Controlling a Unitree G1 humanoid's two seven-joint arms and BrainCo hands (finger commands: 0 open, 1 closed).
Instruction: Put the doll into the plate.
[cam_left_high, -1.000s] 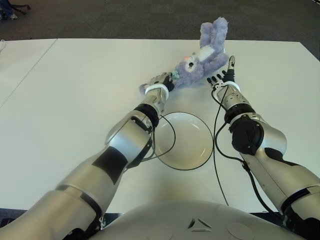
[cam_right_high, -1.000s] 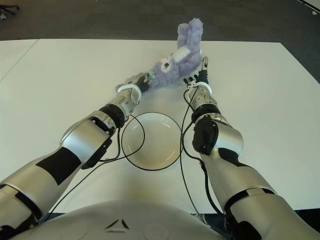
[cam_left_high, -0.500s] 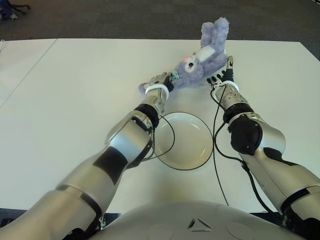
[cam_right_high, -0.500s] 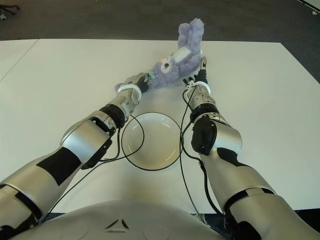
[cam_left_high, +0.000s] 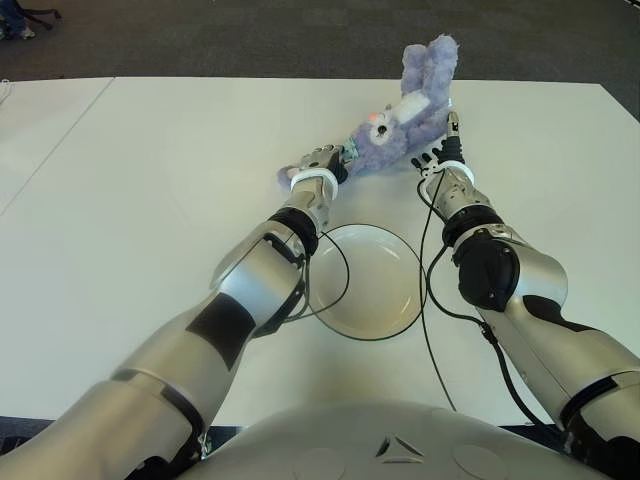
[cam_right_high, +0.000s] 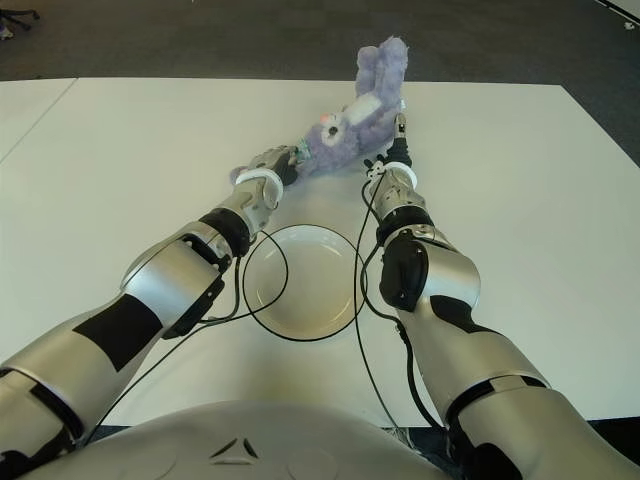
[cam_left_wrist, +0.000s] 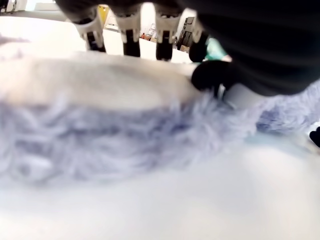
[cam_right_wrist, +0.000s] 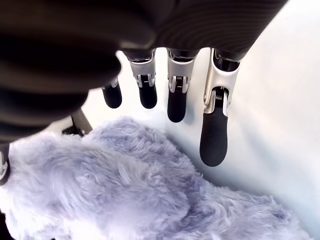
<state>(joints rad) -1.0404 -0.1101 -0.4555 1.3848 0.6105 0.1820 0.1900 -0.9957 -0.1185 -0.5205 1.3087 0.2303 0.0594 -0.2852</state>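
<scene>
Bench: one white surface carries the whole scene; the doll reaches past the far edge, so sliding off the edge is a real risk.

Plate: one, white, lying between the two forearms and nearer the robot than the doll; nothing is in it; if you drag the doll low across the bench, its trailing limbs may catch the rim and shove the plate or tip it.

Doll: one purple plush rabbit, lying on the bench beyond the plate, ears pointing away from the robot; it is soft and long, so a one-sided pinch will likely let the body droop, swing and fall short of the plate.

Left hand: one, at the doll's near end; its wrist view shows fingers reaching over the fur and the thumb pressed into it, so you appear to have a partial hold, though whether it is firm cannot be told; a lift on fur alone may slip.

Right hand: one, just beside the doll's flank; its wrist view shows fingers extended and released above the fur, grasping nothing; closing late would leave the load unsupported.
</scene>
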